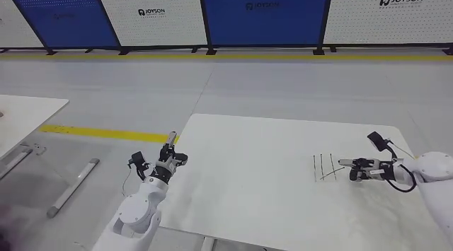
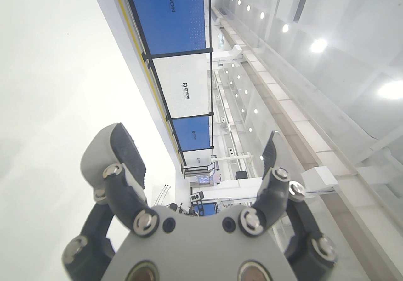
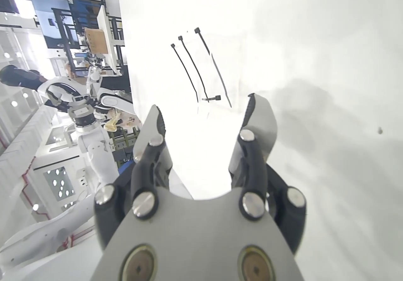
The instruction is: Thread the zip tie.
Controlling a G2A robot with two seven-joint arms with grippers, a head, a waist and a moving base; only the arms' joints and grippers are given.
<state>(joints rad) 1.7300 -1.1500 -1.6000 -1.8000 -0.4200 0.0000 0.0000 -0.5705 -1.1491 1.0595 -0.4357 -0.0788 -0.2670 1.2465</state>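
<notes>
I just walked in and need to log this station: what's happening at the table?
The robot is set to thread a zip tie, but nothing is picked up yet. Three black zip ties lie side by side on the white table, with one more across their ends. The right gripper is open and empty, close beside them. The left gripper is open too, holding nothing, at the table's opposite edge.

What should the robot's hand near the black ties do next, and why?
Probably ease the right gripper forward and close on one of the zip ties. Its jaws stand open and empty, and the ties lie flat on the table just ahead of it.
</notes>
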